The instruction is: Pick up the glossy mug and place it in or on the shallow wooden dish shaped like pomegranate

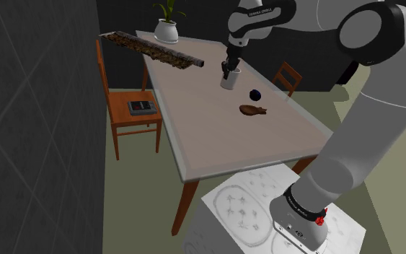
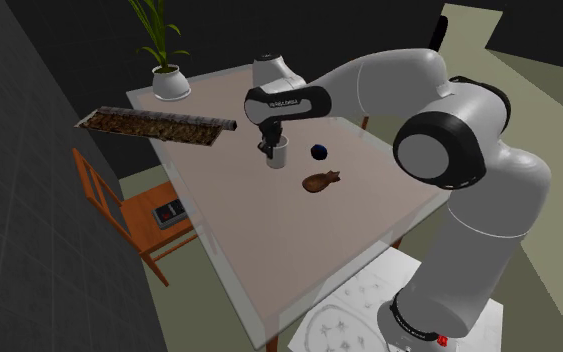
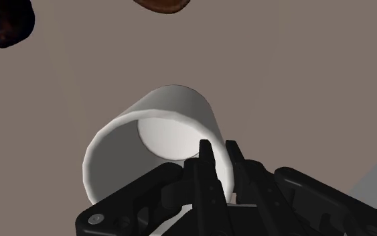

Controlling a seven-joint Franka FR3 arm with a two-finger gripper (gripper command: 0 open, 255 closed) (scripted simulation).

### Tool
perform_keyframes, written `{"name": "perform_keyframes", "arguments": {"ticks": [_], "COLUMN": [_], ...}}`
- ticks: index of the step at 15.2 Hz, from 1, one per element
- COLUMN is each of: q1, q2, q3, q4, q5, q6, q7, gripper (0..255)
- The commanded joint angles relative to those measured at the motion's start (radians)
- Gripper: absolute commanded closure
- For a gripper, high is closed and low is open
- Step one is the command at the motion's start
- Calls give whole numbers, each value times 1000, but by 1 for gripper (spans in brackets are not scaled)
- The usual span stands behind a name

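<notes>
The white mug (image 3: 155,134) is near the middle of the desk (image 1: 215,144), clasped at its rim by the end effector (image 3: 221,167): one black finger is inside the mouth and the other on the outer wall. In the shoulder view the mug leans a little.

The brown pomegranate-shaped dish (image 1: 252,110) lies close by, toward the desk's long edge away from the chair (image 1: 125,108) that carries a book. A dark blue ball (image 1: 254,94) sits beside the dish, well off the straight line from the mug.

A rim pinch lets a glossy mug swing, so the carry should probably go up first, then across slowly and clear of the ball. It should end with a low release over the dish's hollow, since a shallow dish will not stop a tipping mug.

I cannot tell whether the mug's base touches the desk. No handle can be made out. In the wrist view the dish and ball are cut off.
</notes>
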Motion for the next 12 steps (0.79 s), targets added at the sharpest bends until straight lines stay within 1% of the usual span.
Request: {"name": "perform_keyframes", "arguments": {"ticks": [1, 6, 12], "q1": [-13, -54, -108], "q2": [-43, -178, -322], "q3": [-10, -49, -105], "q4": [-47, -198, -336], "q5": [-3, -20, -50], "q6": [6, 25, 26], "q7": [-22, -96, -191], "gripper": [255, 255, 255]}}
